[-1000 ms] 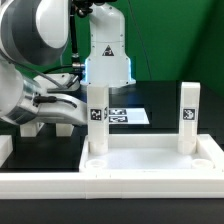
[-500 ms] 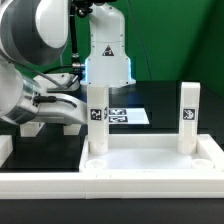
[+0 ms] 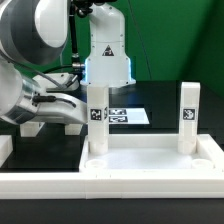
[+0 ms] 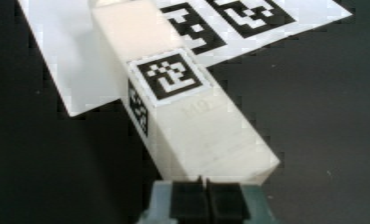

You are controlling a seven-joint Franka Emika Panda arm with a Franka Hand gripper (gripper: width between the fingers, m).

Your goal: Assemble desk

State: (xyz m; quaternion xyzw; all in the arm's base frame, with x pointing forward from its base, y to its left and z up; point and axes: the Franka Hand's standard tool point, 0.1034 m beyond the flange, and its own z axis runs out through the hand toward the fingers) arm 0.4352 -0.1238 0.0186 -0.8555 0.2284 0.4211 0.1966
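The desk panel [image 3: 150,160], white with a raised rim, lies at the front of the exterior view. Two white tagged legs stand upright in its far corners, one on the left [image 3: 97,125] and one on the right [image 3: 188,115]. In the wrist view a third white tagged leg [image 4: 191,110] lies flat, partly on the marker board [image 4: 66,50]. My gripper [image 4: 203,195] is shut with its pads together, right at the near end of this leg and not around it. In the exterior view my gripper [image 3: 68,112] sits low on the left, and the lying leg's near end shows just below it.
The marker board [image 3: 128,116] lies on the black table behind the panel. The robot base [image 3: 105,55] stands at the back. A long white rail [image 3: 40,180] runs along the front left. The arm's grey links fill the exterior view's left.
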